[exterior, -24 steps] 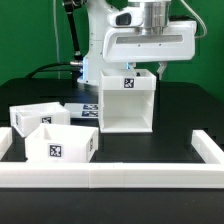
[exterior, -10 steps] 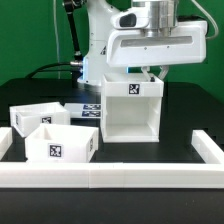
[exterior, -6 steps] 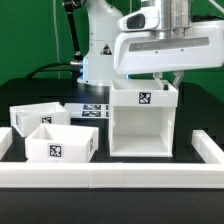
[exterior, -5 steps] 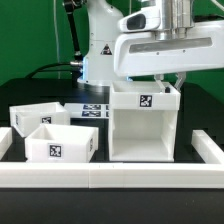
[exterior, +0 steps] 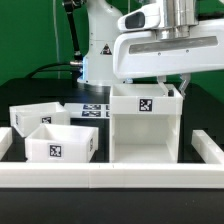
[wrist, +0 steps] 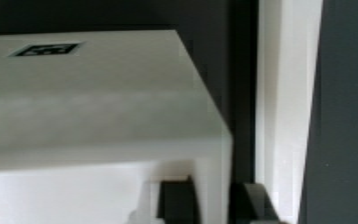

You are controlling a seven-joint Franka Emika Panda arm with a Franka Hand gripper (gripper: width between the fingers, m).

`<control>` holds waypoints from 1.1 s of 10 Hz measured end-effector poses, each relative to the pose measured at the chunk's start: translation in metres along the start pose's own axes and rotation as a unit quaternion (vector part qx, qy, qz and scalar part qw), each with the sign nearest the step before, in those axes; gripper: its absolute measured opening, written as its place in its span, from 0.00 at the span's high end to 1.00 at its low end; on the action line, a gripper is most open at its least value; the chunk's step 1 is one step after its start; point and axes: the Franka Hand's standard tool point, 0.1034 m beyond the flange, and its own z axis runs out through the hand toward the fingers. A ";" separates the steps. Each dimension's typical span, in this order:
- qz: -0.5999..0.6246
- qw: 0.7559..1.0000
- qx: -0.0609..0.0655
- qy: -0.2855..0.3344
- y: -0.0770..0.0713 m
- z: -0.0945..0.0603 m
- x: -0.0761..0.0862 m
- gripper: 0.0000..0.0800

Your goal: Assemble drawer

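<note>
**Tall case gripped at its top wall, open front to the camera**

Exterior view: the case point(exterior: 145, 135) stands upright with its long axis vertical. Its open front faces the camera, just behind the rail point(exterior: 100, 176). The jaws are clamped on its upper wall at the exterior view's right. A back tray point(exterior: 36, 116) and a front tray point(exterior: 60, 146) sit on the counter point(exterior: 200, 112) at the exterior view's left.

Wrist view: the case's point(wrist: 87, 110) tagged top fills only the left part of the frame, and its side wall passes between the jaws.

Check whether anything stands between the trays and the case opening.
Nothing lies between the front tray, the rear tray and the case. But the case's open front faces the white rail, seemingly right against it, so a tray likely cannot slide in yet.
</note>
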 end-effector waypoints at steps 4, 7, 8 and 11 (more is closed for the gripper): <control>0.114 0.993 0.005 0.007 -0.003 -0.002 0.004 0.95; 0.253 0.967 0.012 0.010 -0.014 -0.001 0.011 0.95; 0.289 0.957 0.013 0.010 -0.017 -0.001 0.012 0.95; 0.399 0.916 0.020 0.013 -0.021 -0.001 0.018 0.95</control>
